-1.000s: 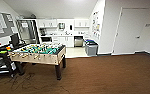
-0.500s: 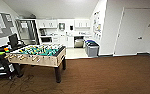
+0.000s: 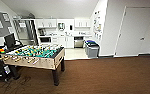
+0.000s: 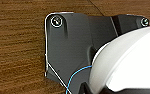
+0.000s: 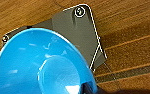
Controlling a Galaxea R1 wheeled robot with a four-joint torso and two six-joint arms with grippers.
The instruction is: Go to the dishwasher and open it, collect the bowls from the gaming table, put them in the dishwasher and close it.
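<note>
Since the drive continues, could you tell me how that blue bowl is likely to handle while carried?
The blue bowl looks rigid and probably light, like moulded plastic. Its glossy surface shows highlights, so it may be slippery. Its wide flaring rim over a smaller base suggests it could tip if pressed at the edge.

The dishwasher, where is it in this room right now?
In the head view the dishwasher sits at the far end of the room, built into the white kitchen cabinets, just behind the grey bins and right of the table-football table.
</note>
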